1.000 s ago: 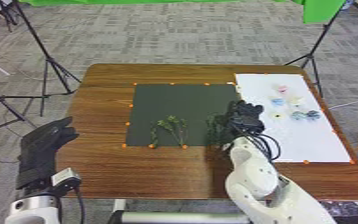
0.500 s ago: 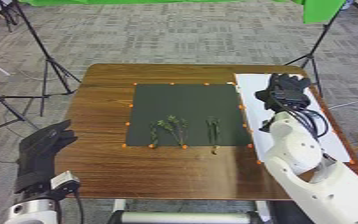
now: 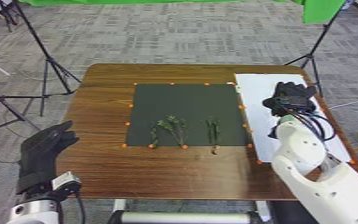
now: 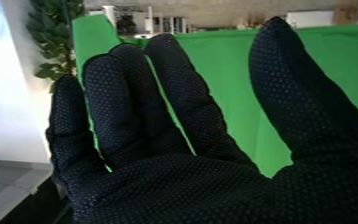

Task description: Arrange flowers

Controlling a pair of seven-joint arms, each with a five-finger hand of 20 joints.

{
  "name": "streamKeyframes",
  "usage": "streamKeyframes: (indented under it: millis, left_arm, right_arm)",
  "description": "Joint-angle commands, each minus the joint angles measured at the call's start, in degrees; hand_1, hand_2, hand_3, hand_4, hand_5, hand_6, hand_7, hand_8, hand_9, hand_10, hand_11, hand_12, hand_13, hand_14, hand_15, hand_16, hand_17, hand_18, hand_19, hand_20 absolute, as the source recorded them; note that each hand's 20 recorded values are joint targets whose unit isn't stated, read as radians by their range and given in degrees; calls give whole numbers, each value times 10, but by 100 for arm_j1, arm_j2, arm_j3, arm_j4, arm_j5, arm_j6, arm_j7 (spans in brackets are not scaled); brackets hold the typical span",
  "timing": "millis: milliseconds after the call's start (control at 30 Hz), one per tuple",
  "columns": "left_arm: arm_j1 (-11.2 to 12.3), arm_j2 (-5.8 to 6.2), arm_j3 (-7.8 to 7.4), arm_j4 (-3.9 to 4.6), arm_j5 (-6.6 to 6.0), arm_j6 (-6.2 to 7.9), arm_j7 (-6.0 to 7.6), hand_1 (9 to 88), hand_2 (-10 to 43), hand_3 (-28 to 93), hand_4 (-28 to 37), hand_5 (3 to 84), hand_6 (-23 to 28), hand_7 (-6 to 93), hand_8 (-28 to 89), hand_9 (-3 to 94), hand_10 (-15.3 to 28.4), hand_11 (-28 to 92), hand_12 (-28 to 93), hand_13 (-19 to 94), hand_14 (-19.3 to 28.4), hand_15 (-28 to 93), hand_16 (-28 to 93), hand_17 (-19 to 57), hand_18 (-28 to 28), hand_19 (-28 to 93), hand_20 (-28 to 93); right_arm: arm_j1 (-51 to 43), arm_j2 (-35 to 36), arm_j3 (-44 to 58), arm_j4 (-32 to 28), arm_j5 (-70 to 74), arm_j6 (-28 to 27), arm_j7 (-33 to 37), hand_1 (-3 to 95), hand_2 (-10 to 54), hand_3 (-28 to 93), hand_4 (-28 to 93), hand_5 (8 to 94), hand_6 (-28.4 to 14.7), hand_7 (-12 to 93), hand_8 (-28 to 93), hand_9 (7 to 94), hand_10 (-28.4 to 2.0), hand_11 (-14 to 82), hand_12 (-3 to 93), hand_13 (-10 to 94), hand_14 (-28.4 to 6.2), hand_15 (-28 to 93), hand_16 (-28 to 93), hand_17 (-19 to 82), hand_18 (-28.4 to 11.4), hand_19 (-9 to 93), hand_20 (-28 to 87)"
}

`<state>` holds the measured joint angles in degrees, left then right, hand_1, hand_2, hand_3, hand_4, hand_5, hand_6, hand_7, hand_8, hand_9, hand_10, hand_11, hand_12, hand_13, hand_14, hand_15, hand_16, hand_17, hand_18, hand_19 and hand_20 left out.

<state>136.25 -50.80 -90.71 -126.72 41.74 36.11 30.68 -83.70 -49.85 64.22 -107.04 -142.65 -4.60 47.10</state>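
Since one second ago, my right hand (image 3: 293, 96) has moved from the right edge of the dark mat (image 3: 184, 97) to the white sheet (image 3: 254, 97). The green sprigs are lying on the dark mat, near its front edge: a thin sprig (image 3: 154, 136) on the left, a branching sprig (image 3: 172, 124) beside it, and long stems (image 3: 213, 131) a little apart on the right, their lower end reaching past the edge.

I am judging them very light, thin and somewhat springy; the leafy tops are probably soft and easy to bruise or tangle. For adjusting one, I am thinking of a gentle pinch low on the bare stem, because squeezing hard could bend it and a loose pinch could let it roll.

My right hand is holding nothing; its fingers (image 4: 122, 110) are standing straight, the thumb (image 4: 291, 85) well apart. My left hand (image 3: 44, 152) is also being empty and relaxed, at the left side of the brown table (image 3: 104, 110).
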Motion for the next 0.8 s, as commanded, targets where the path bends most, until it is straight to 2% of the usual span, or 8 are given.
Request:
streamKeyframes:
  millis: [33, 133, 167, 333, 367, 500, 667, 800]
  left_arm:
    - [36, -65, 1, -43, 59, -34, -72, 288, 44, 820, -156, 532, 171, 200, -98, 431, 250, 532, 143, 331, 284, 842, -227, -41, 240, 545, 460]
    - [54, -14, 4, -52, 0, 3, -23, 287, 44, 822, -155, 532, 171, 200, -98, 430, 251, 532, 143, 331, 284, 842, -227, -41, 240, 546, 460]
    - [43, -161, -53, -49, 155, -100, -150, 287, 44, 821, -156, 532, 171, 200, -98, 430, 251, 532, 143, 331, 284, 841, -227, -41, 240, 546, 460]
    - [9, -151, -30, -48, 148, -96, -138, 287, 44, 820, -156, 531, 171, 199, -98, 430, 251, 532, 143, 331, 284, 842, -228, -41, 241, 546, 460]
    - [21, -9, 20, -52, -3, -9, -13, 288, 44, 820, -156, 532, 171, 199, -98, 430, 251, 532, 143, 331, 284, 842, -228, -41, 241, 546, 460]
    - [-13, 112, 64, -48, -121, 53, 67, 288, 44, 821, -156, 531, 171, 199, -98, 430, 250, 532, 143, 332, 284, 841, -227, -41, 241, 546, 460]
    - [2, 46, 26, -51, -55, 7, 14, 287, 44, 822, -156, 531, 171, 200, -98, 430, 251, 533, 143, 332, 284, 841, -227, -41, 241, 546, 460]
    - [-6, 117, 49, -50, -127, 38, 71, 287, 43, 822, -155, 531, 171, 201, -98, 430, 250, 533, 143, 332, 284, 841, -227, -41, 242, 547, 460]
  right_arm:
    - [2, 126, 113, 204, -39, -495, -113, 294, -35, 841, -216, 560, -136, 192, -86, 405, -284, 464, 267, 293, -284, 818, 198, 51, -284, 648, 332]
    - [35, 148, 78, 267, -124, -708, -247, 302, -39, 846, -217, 556, -133, 193, -88, 397, -284, 460, 266, 281, -284, 817, 199, 47, -284, 647, 330]
    - [47, 162, 52, 285, -140, -737, -276, 305, -41, 848, -218, 555, -129, 193, -88, 392, -284, 455, 265, 275, -284, 816, 199, 44, -284, 645, 328]
    - [128, 159, -72, 388, -225, -1022, -314, 312, -45, 852, -220, 545, -122, 202, -92, 380, -284, 437, 263, 257, -284, 813, 202, 35, -284, 643, 323]
    - [144, 128, -70, 424, -247, -1086, -336, 313, -46, 852, -221, 543, -121, 202, -93, 376, -284, 432, 262, 252, -284, 812, 202, 33, -284, 643, 322]
    - [131, 113, -22, 468, -226, -1276, -351, 317, -50, 853, -222, 531, -119, 202, -96, 366, -284, 403, 256, 233, -284, 805, 201, 22, -284, 639, 319]
    - [132, 102, -53, 549, -234, -1458, -366, 319, -55, 857, -224, 524, -119, 197, -95, 361, -284, 357, 251, 205, -284, 784, 194, 9, -284, 635, 315]
    - [152, 103, -97, 591, -242, -1515, -363, 321, -57, 858, -225, 523, -118, 196, -95, 362, -284, 339, 252, 197, -284, 777, 191, 4, -284, 633, 315]
